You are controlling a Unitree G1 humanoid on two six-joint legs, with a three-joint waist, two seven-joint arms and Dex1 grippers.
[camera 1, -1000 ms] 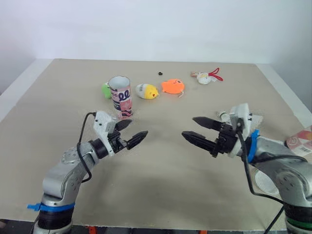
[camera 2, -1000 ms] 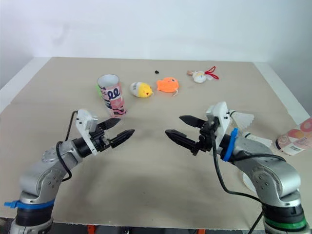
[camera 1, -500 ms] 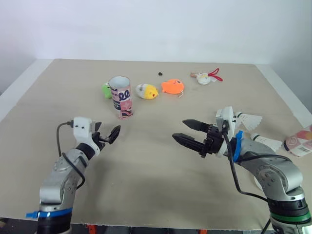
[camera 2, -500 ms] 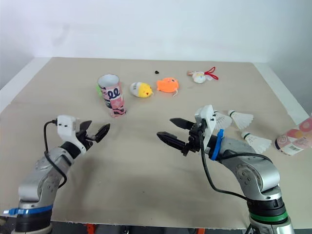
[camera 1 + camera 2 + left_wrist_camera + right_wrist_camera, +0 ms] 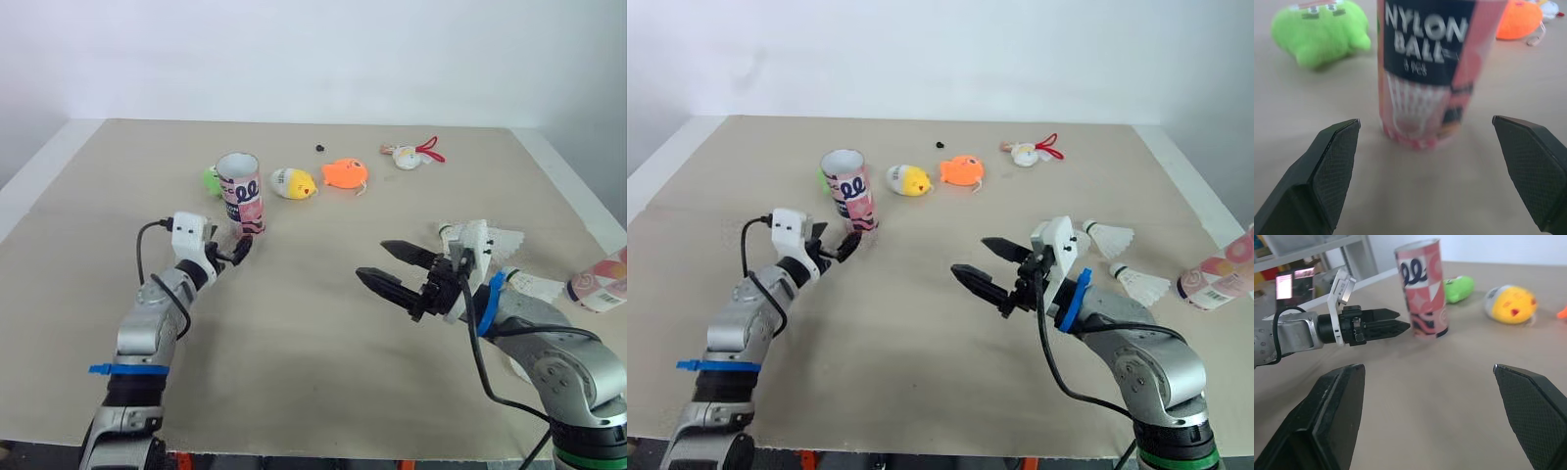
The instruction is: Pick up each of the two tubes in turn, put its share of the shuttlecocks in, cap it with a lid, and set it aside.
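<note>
Tube (image 5: 241, 192) stands upright between green toy (image 5: 211, 180) and yellow toy (image 5: 295, 183); left hand (image 5: 240, 251), right hand (image 5: 372, 260) both spread.

The left gripper (image 5: 1425, 122) holds its two black fingers (image 5: 1327, 171) spread wide; ahead of them, in line with the gap and clear of both tips, the tube (image 5: 1430, 73) stands upright on the beige table (image 5: 1410, 196); its dark label reads "NYLON BALL", with pink and white pattern below; a green plush toy (image 5: 1320, 32) lies near the tube on one side; an orange plush toy (image 5: 1520, 19) lies farther off on the other side, a thin cord loop beside it.
</note>
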